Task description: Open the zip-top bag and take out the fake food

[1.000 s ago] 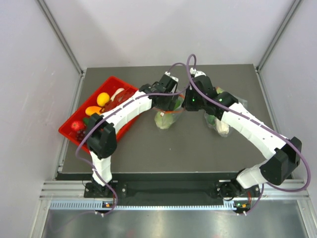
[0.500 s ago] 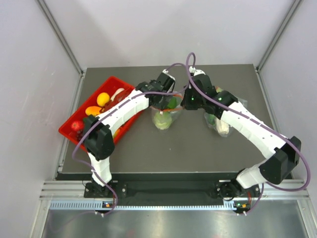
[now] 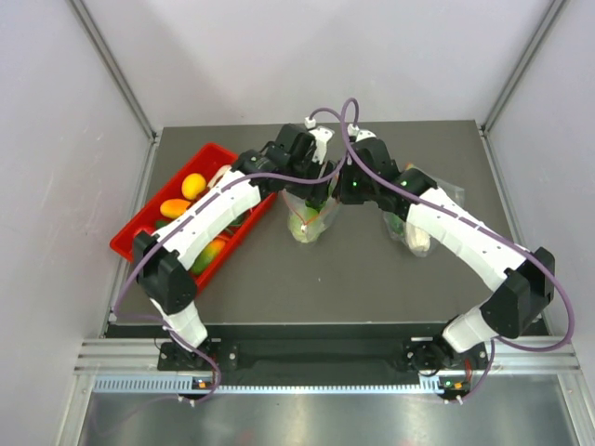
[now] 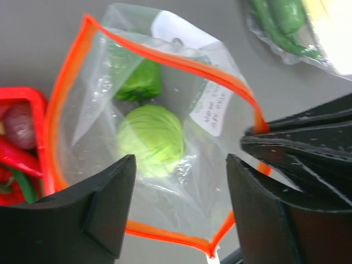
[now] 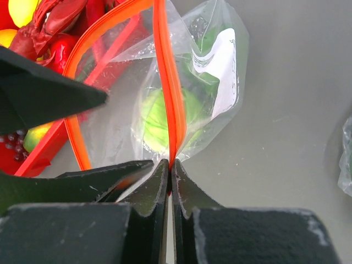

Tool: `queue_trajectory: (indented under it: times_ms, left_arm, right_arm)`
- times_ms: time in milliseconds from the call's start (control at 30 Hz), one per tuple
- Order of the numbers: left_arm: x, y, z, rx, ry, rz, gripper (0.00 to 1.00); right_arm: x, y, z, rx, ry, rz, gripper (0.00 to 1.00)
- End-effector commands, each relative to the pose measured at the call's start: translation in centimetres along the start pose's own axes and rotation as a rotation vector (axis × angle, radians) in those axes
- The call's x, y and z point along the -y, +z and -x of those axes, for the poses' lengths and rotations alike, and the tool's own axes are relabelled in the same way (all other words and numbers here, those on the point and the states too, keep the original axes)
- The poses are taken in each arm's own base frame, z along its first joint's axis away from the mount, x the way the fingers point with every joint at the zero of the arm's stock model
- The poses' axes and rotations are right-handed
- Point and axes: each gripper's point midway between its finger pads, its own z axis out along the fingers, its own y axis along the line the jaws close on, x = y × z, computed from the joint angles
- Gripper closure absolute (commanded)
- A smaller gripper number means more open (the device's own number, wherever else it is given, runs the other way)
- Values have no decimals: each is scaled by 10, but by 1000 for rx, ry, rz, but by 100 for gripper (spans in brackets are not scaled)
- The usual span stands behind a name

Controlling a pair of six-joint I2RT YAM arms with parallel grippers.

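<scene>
The bag (image 4: 93,121) sits on the table (image 3: 372,279), just beside the red tray (image 4: 25,91), with its mouth up and wide open. The orange strip (image 4: 181,61) makes a big loop. Inside lie a pale green cabbage (image 4: 151,140) and a darker green piece (image 4: 140,82) - both at the bottom. The right gripper (image 5: 169,170) is pinched tight on one side of the loop. The left gripper (image 4: 181,176) hangs over the mouth with its fingers (image 4: 104,209) far apart - it holds nothing. A red chili (image 4: 14,159) lies in the tray.
</scene>
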Motion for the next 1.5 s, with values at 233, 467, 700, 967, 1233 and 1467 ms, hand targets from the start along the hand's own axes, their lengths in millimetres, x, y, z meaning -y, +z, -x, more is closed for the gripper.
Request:
queue_trajectory:
  times_ms: [233, 467, 700, 967, 1233, 1467]
  left_arm:
    - [15, 36, -14, -69, -76, -112, 38]
    - [5, 52, -44, -150, -77, -67, 43]
    - [-18, 65, -81, -261, -65, 38, 43]
    - [-33, 72, -100, -297, -58, 103, 39]
    - [-49, 71, -120, -350, -53, 185, 20]
    - [-43, 45, -91, -185, -89, 165, 17]
  right_arm:
    - [-11, -17, 14, 69, 5, 40, 100]
    - [-9, -15, 9, 63, 14, 38, 100]
    - [-7, -11, 5, 58, 11, 34, 100]
    - [-8, -4, -2, 39, 15, 44, 100]
    - [-6, -2, -7, 30, 16, 42, 100]
    - [-7, 0, -9, 20, 15, 47, 100]
